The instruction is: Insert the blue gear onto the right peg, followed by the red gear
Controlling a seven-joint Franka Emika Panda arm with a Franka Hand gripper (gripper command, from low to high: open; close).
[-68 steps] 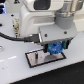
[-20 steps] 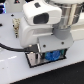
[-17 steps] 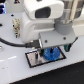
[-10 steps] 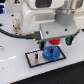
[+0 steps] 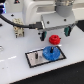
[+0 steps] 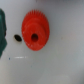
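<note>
red gear [image 6: 35, 36] just beside plate [image 5: 33, 60] | looks light, stiff, slick plastic – I'd pinch its hub | gripper [image 5: 52, 33] jaws spread, holding nothing – blue gear [image 5: 50, 52] on plate

The flat bright-blue plastic gear [image 5: 49, 52] sits on the black-framed grey rectangular plate [image 5: 34, 58], toward the exterior view's right end. The round red plastic gear [image 5: 54, 39] lies on the white table [image 5: 70, 67] just behind, with the gripper [image 5: 52, 34] above it.
</note>
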